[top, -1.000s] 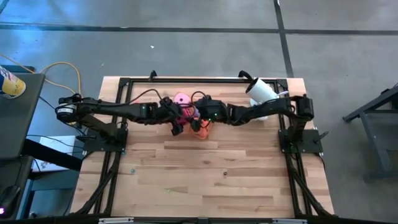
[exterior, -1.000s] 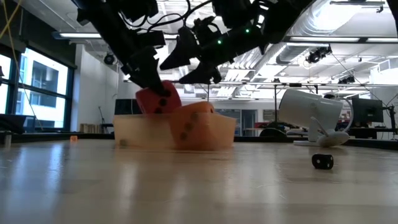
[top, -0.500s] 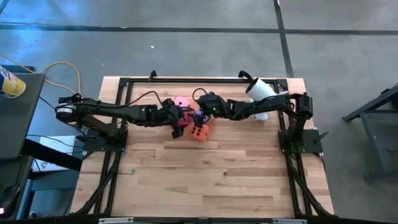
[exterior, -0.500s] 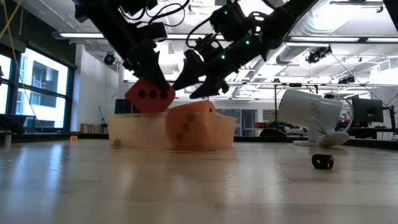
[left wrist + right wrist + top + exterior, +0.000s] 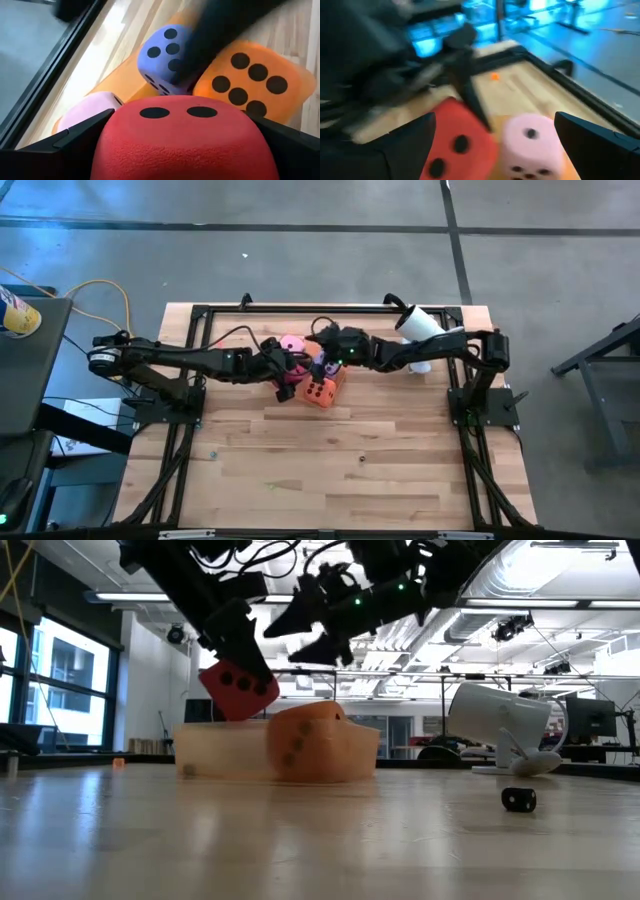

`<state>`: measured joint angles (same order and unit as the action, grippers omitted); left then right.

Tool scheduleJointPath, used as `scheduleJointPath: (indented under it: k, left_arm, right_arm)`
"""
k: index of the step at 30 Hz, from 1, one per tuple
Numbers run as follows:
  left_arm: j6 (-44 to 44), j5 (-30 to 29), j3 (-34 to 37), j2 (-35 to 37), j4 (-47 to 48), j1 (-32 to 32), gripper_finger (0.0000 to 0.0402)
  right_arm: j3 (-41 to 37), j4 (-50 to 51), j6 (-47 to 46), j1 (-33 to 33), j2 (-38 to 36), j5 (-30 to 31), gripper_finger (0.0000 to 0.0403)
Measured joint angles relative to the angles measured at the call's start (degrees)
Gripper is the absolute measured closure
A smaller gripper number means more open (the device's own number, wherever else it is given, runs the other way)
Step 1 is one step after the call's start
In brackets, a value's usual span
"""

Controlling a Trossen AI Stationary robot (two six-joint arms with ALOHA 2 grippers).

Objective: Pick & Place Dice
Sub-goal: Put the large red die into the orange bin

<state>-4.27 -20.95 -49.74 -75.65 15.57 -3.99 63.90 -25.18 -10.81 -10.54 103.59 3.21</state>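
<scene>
The left gripper [image 5: 238, 645] clamps the red die [image 5: 185, 140] between its jaws, holding it in the air just above the tray [image 5: 215, 755] near the table's [image 5: 350, 480] far edge. The orange die [image 5: 320, 391] sits at the tray's near end, with the lavender-purple die [image 5: 165, 60] and the pink die [image 5: 532, 142] behind it. The right gripper [image 5: 320, 625] hangs above the tray with its fingers spread and nothing between them. The arms crowd one small space; a knock from the right one could dislodge the red die. The soft cube might also squirm free, land on its neighbours and roll out.
</scene>
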Motion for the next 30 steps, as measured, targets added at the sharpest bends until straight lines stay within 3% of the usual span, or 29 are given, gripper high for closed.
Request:
scheduleJointPath:
  k: [3,16,30]
  left_arm:
    - [0.02,0.00,0.00,0.01,-0.01,0.00,0.0002]
    - [4.47,2.42,0.00,-0.05,-5.00,-0.19,0.0002]
    - [5.09,3.26,0.04,-0.81,-6.44,-0.22,0.0002]
  right_arm:
    - [-0.24,-0.27,-0.01,0.08,0.32,-3.97,0.0007]
    - [-0.15,-4.27,0.55,-0.20,1.09,-7.82,0.0007]
    - [6.54,3.70,-0.28,0.06,7.80,-5.16,0.0007]
